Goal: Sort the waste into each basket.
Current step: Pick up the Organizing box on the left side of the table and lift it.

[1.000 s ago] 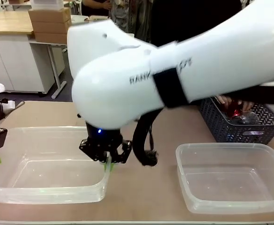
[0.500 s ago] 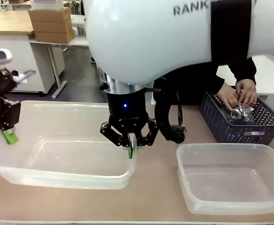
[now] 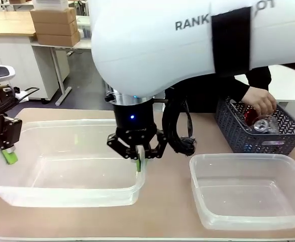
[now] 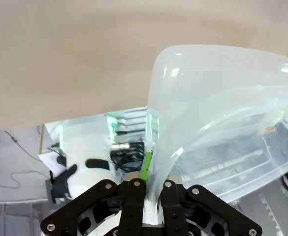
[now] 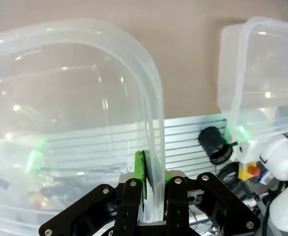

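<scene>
Both grippers hold a wide, shallow clear tub (image 3: 66, 194) just above the table. My left gripper (image 3: 8, 155) is shut on its left rim, and my right gripper (image 3: 138, 164) is shut on its right rim. The left wrist view shows the tub (image 4: 217, 98) wall pinched in the left gripper (image 4: 151, 184). The right wrist view shows the tub (image 5: 84, 73) wall pinched in the right gripper (image 5: 151, 183). The waste, a red can (image 3: 249, 117) and a clear bottle (image 3: 262, 125), lies in a dark grey lattice basket (image 3: 253, 143). The small baskets are out of view.
A second large clear tub (image 3: 248, 222) stands on the table at the front right, also seen as the second tub (image 5: 252, 64) in the right wrist view. A person's hand (image 3: 260, 103) reaches into the grey basket at the far right. My right arm's white body fills the upper middle.
Both grippers carried the held tub up and to the right, then eased it slightly lower. The right arm swung upward. The person's hands shifted inside the grey basket.
</scene>
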Available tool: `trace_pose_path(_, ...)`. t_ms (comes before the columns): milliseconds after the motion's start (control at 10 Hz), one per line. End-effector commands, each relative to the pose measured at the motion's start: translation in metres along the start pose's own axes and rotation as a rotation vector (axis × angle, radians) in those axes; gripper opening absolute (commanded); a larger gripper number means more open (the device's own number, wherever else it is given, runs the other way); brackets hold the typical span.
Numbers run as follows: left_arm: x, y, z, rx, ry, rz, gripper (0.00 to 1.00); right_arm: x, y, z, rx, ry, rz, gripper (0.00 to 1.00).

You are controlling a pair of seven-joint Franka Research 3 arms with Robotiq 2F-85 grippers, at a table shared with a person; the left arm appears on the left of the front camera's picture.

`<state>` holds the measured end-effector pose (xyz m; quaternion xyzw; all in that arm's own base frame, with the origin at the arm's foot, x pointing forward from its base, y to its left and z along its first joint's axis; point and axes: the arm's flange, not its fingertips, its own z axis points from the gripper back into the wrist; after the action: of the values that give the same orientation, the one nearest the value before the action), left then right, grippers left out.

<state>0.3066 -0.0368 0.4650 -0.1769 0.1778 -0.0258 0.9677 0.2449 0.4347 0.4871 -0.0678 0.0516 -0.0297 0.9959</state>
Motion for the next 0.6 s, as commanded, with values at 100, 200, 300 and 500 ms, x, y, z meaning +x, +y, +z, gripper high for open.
trace_pose_path(100, 0.005, -0.058, 0.011, -0.113, 0.023, 0.143, 0.04, 0.038, -0.049, -0.013, 0.005, -0.044, 0.003, 0.05)
trace_pose_path(200, 0.011, -0.076, 0.008, -0.098, 0.019, 0.147, 0.04, 0.046, -0.064, -0.017, 0.017, -0.042, 0.018, 0.05)
trace_pose_path(300, 0.022, -0.095, 0.002, -0.064, 0.004, 0.147, 0.04, 0.054, -0.075, -0.020, 0.029, -0.052, 0.049, 0.05)
trace_pose_path(500, 0.051, -0.132, -0.012, 0.025, -0.017, 0.156, 0.04, 0.062, -0.097, -0.021, 0.076, -0.080, 0.088, 0.05)
